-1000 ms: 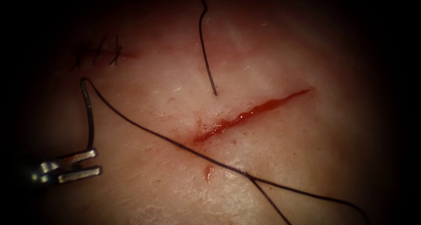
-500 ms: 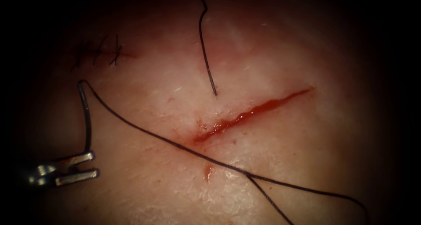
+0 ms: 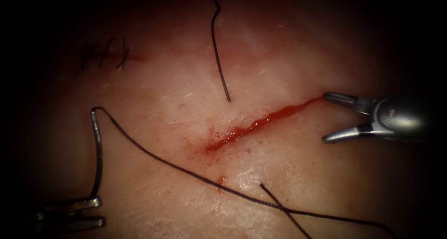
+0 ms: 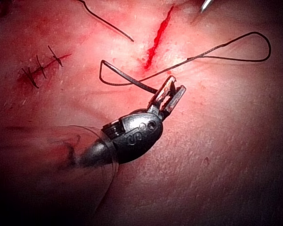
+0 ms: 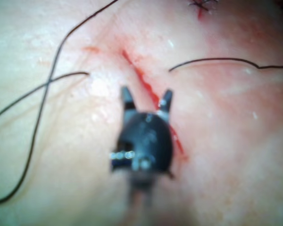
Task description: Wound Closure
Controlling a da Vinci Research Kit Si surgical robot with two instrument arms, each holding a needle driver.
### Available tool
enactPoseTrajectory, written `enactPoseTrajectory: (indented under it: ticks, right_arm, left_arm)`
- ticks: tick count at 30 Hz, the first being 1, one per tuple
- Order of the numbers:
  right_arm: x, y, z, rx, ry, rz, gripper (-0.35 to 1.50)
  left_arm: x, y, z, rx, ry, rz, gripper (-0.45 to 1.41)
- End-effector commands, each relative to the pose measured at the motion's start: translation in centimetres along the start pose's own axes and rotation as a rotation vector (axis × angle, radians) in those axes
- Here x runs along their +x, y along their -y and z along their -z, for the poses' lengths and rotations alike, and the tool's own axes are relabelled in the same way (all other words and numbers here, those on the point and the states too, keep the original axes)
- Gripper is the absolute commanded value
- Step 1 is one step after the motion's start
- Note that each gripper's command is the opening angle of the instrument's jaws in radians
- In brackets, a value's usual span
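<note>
The cut (image 3: 260,122) runs slanting across the tissue (image 3: 288,183), with red fluid in it. Left of the cut, my left tool (image 3: 95,211) is shut on the curved needle (image 3: 98,150) near the end away from the thread. The needle stands free of the tissue. The thread (image 3: 186,171) leaves the needle's upper end and trails below the cut to the right. My right tool (image 3: 325,118) is open at the cut's right end and holds nothing. The left wrist view shows the left tool (image 4: 172,92) holding the needle (image 4: 118,84). In the right wrist view the right tool (image 5: 146,99) straddles the cut (image 5: 141,77).
A loose thread end (image 3: 218,57) hangs down above the cut. An older stitched cut (image 3: 107,55) lies at the far left. A short thread tail (image 3: 279,204) crosses the main strand below the cut.
My right tool has come in from the right, open, to the cut's right end. My left tool has moved down with the needle, and the thread has followed it down.
</note>
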Motion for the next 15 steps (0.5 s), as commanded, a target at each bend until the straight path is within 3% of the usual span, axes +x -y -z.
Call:
enactPoseTrajectory:
  ticks: [1, 7, 15]
  right_arm:
    - [-0.08, 0.09, -0.14, 0.001, 0.000, 0.001, 1.16]
    - [-0.15, 0.42, -0.23, 0.009, 0.000, 0.025, 1.23]
    - [-0.25, 0.90, -0.38, 0.060, -0.004, 0.090, 1.21]
  left_arm:
    - [-0.01, -0.12, -0.10, -0.013, -0.010, 0.010, -0.45]
    - [0.12, -0.12, -0.27, -0.065, -0.052, 0.002, -0.45]
    - [-0.05, 0.05, -0.35, -0.008, -0.031, 0.018, -0.45]
